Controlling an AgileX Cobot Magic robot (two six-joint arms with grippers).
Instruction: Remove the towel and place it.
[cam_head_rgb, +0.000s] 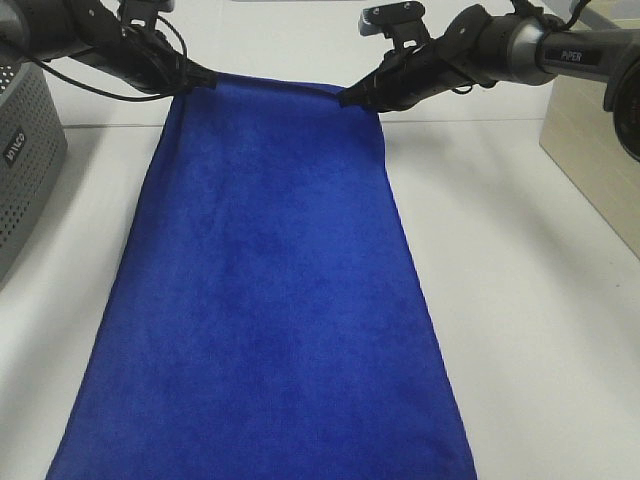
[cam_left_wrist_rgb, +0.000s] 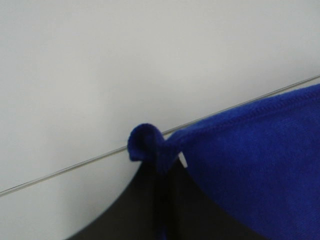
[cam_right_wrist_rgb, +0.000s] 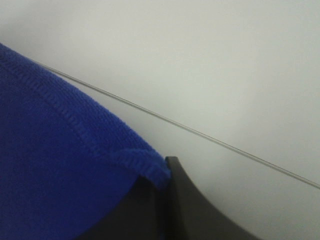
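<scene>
Left gripper (cam_head_rgb: 203, 78): we find it clamped on one far corner of the towel (cam_head_rgb: 270, 300). Right gripper (cam_head_rgb: 352, 97): clamped on the other far corner. Towel: stretched between them, its length spread toward us over the white table (cam_head_rgb: 530, 300). Grey perforated bin (cam_head_rgb: 25, 150): at left edge.

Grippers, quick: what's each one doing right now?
Left gripper: shut on a far corner of the towel.
Right gripper: shut on the other far corner of the towel.
</scene>
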